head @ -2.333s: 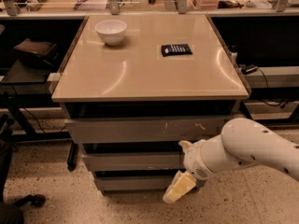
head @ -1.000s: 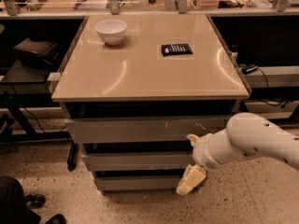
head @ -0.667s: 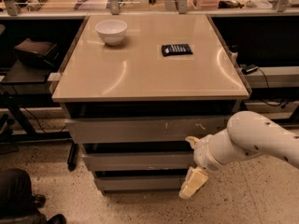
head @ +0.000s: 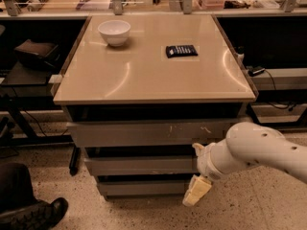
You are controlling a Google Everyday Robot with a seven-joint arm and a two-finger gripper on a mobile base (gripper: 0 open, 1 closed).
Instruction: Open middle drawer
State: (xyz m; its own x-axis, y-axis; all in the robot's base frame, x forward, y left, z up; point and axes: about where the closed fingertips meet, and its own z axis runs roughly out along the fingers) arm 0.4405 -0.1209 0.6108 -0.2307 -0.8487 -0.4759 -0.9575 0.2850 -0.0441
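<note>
Though shifted rightward since moments ago, holds the cream plastic gripper just below the right end of the plain grey flat-fronted middle drawer, untouched and fully in. Cannot tell its grip state. Likely needs lifting before any pull.

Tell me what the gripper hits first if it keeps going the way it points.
Probably the floor. The gripper hangs by the right end of the bottom drawer, below the middle drawer, aimed down and slightly left. Depth is unclear, so it might graze that bottom drawer first.
</note>
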